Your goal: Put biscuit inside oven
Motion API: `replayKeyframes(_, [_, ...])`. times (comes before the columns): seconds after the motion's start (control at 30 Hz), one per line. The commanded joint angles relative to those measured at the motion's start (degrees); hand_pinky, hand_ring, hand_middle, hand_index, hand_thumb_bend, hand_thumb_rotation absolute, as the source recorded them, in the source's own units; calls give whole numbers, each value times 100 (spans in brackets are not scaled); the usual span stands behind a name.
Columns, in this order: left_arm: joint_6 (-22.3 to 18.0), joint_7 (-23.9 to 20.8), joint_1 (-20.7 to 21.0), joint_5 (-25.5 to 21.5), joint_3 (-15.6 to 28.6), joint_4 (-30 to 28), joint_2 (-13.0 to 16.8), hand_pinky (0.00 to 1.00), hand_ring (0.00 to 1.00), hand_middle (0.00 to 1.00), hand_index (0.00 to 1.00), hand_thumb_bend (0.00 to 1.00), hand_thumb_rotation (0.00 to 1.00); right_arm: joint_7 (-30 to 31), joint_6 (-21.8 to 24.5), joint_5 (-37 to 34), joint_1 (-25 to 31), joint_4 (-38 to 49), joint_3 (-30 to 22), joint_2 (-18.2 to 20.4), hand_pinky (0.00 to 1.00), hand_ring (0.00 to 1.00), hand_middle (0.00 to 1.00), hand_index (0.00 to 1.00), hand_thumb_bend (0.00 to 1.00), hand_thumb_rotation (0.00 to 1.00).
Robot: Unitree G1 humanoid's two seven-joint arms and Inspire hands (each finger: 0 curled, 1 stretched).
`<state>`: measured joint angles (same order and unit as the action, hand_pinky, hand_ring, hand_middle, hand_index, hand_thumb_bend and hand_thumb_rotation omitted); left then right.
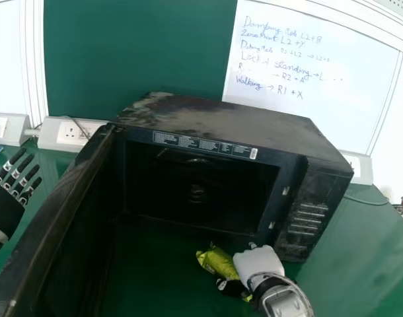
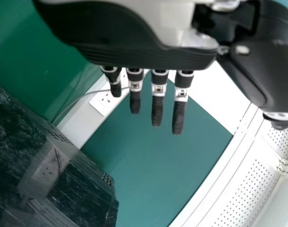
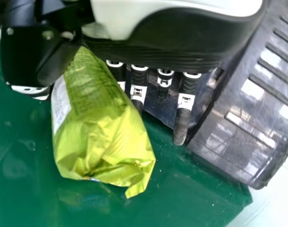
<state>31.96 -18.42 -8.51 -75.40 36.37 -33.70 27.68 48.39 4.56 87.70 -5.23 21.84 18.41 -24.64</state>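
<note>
Before an open oven (image 1: 238,122), a biscuit packet (image 1: 218,263) in the grasp of the right hand (image 1: 259,263).

Behind everything, a dark green board (image 1: 135,53), with a whiteboard (image 1: 347,105) next to it (blue handwriting across its upper part). Below these, a green table (image 1: 357,264) with a glossy surface. On the table, the black oven, dusty on top, with its control panel (image 1: 307,221) toward the robot's right. At its left side, the door (image 1: 63,203) swung wide, the dark cavity (image 1: 198,191) open to the front. Along the wall, white trunking (image 1: 49,135) with sockets. At the left of the head view, beyond the door, the left hand (image 1: 4,211), released, fingers straight. Near the control panel's lower end, the right hand, clasping the packet between thumb and fingers. Smallest, the packet itself: yellow-green, crinkled at the end, in front of the oven and outside the cavity.
</note>
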Motion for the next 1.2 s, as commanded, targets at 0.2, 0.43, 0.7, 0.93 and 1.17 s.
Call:
replayKeyframes(0.2, [-32,-37,16,-23,11,-73,68,100,94,87,78,39,18,-239,-23,-383,152,-142,88,-1,52,53,46,51,53,0])
replayKeyframes(0.43, [-35,-187,39,-98,3,-127,59,100,94,88,78,40,16,-493,80,-581,196,-147,46,23,49,49,44,51,53,0])
replayKeyframes(0.7, [-43,-99,33,-60,2,-92,62,99,92,87,78,41,17,-826,112,-824,228,-73,-23,4,45,48,45,50,53,0])
replayKeyframes(0.93, [-56,-88,38,-77,1,-71,34,100,94,88,79,41,17,-1101,174,-987,246,-26,-83,-15,44,46,45,50,53,0])
replayKeyframes(1.17, [-27,-165,57,-102,1,-96,72,100,92,86,77,39,17,-1301,161,-1083,265,34,-122,-72,43,45,45,50,53,0])
